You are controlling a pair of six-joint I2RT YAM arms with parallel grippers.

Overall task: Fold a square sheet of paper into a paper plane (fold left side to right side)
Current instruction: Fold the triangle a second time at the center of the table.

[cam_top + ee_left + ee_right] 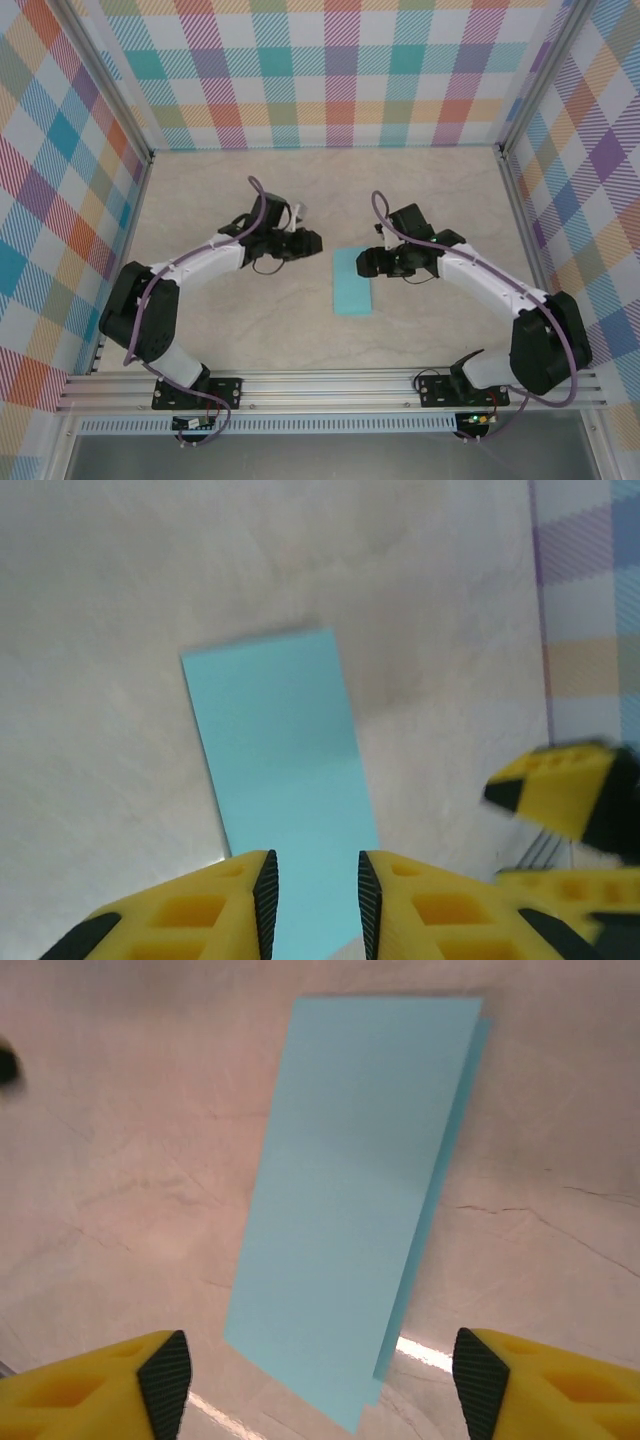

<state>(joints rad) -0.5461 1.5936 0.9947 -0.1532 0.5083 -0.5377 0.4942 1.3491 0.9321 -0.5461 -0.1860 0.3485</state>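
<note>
Between the two arms, near the middle of the table [250,180], the light turquoise sheet of paper [352,282] is found lying flat, already folded in half into a narrow rectangle. Its long axis is seen to run from the near edge of the table toward the far wall, tilted only slightly. In the right wrist view the sheet of paper [350,1190] is shown with two layers, one peeping out a little along one long edge, so the halves are judged not quite flush. The right gripper [365,262] is held just at the far right part of the sheet, its jaws spread wide with nothing between them, as is confirmed by the right wrist view, where the right gripper [320,1380] is seen straddling the near end of the rectangle. The left gripper [305,242] is placed just beside the sheet's far left corner, apart from it; its jaws are set narrow, with a slim gap and nothing gripped, and the sheet of paper [280,750] is seen stretching lengthwise away from the left gripper [313,880]. The right arm is judged the nearer to the paper. The only thing close enough to get in the way of either arm is taken to be the other gripper.
</note>
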